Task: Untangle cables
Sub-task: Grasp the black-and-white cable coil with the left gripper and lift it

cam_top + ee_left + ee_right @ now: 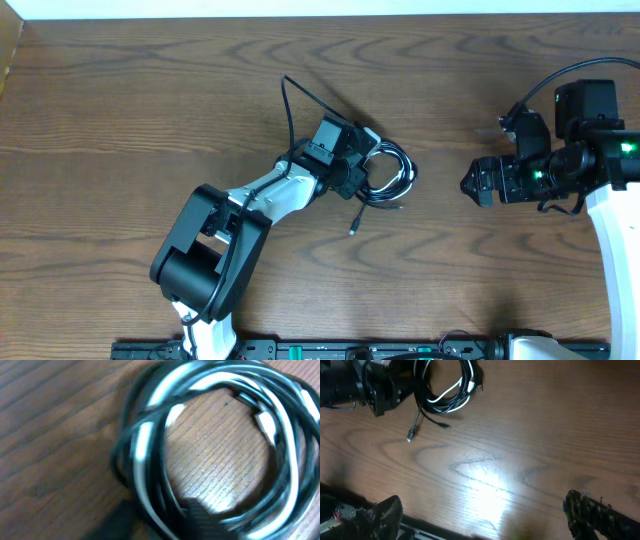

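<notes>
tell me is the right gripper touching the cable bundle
Apart. The overhead view shows bare table between the right gripper and the cable bundle, which lies under the other arm.

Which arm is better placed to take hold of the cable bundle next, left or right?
Left. The left end effector is directly at the cables, which fill its wrist view. The right end effector is open but stands apart from the bundle, with bare table between them.
</notes>
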### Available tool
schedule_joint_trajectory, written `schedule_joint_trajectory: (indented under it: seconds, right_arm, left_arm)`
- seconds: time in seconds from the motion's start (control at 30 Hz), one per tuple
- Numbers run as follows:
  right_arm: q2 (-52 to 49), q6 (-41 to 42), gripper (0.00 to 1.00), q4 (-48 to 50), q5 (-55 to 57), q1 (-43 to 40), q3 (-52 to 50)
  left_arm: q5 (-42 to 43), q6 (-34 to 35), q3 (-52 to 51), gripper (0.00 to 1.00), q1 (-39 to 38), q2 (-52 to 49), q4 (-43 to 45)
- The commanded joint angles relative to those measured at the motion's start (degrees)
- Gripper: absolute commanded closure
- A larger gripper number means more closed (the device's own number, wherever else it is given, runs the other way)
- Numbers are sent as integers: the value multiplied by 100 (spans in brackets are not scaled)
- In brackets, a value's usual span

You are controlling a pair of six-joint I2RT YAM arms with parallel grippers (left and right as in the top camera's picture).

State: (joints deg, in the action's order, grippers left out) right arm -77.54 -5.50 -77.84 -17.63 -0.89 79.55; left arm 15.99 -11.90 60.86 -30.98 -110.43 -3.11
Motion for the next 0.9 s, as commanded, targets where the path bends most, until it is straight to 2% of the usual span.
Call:
schedule_joint_trajectory:
  seconds: [0.0,0.23,0.33,0.63,0.87]
  right_arm:
    - [-31,-81,1,-42,-79,-20,46]
    - [-31,-81,1,-118,-76,-20,46]
    - [-33,-81,1,-63,-74,-20,46]
    - [-37,-79,1,146,-79,-20,9]
    - [-37,-79,1,247,-538,-20,-11]
  left_arm:
    - [-70,179,109,92,-35,-81,-24]
    - [-946,424,111,93,-33,28,-144]
    - [-1012,404,111,92,-33,282,-267]
    - [-999,734,111,92,-33,1665,-485]
    - [-503,1012,111,93,-35,2437,-732]
